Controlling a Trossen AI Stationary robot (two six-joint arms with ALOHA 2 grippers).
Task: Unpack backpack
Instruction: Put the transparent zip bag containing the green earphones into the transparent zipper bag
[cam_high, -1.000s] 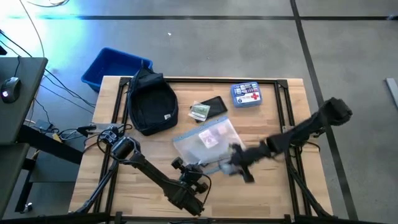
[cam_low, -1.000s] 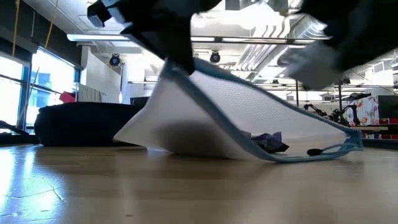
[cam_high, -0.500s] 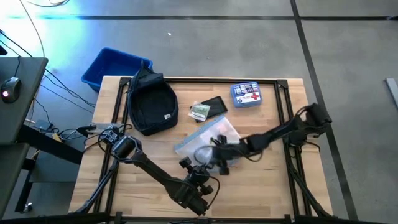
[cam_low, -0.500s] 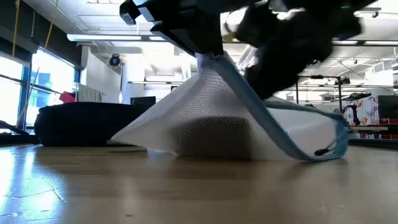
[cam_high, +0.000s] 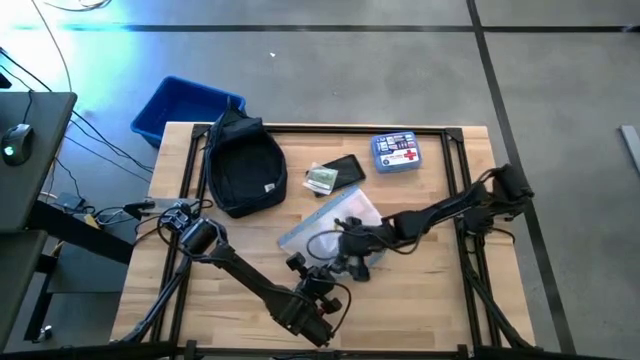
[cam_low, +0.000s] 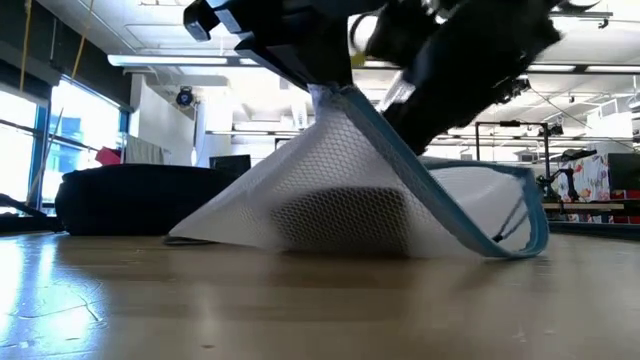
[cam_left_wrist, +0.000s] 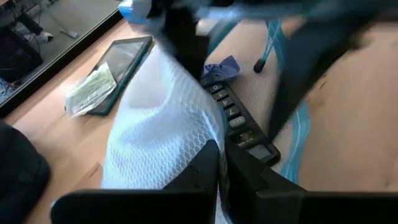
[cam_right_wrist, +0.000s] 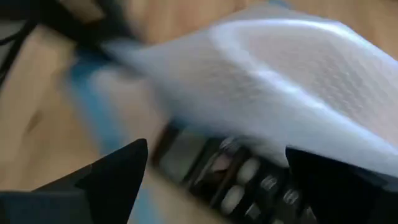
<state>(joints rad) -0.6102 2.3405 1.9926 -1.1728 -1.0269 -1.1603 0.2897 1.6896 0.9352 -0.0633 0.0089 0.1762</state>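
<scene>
Lying at the far left of the surface (cam_high: 440, 300), the backpack (cam_high: 243, 165) sits well apart from both grippers. Left gripper (cam_high: 312, 272): jaws clamped on the edge of a white mesh pouch (cam_high: 330, 225), lifting it. Right gripper (cam_high: 352, 250): jaws spread wide at the pouch's mouth, around a calculator (cam_left_wrist: 239, 121).

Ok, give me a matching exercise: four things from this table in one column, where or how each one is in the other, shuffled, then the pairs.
Things:
1. backpack
2. first-aid kit
3. mesh pouch
4. blue bin

Places or states:
A. off the table, past its far left corner
B. one edge pinched and lifted by the left gripper, the open right gripper at its mouth
C. lying on the table's far left part
D. near the table's far edge, right of centre

Pairs: 1-C, 2-D, 3-B, 4-A
</scene>
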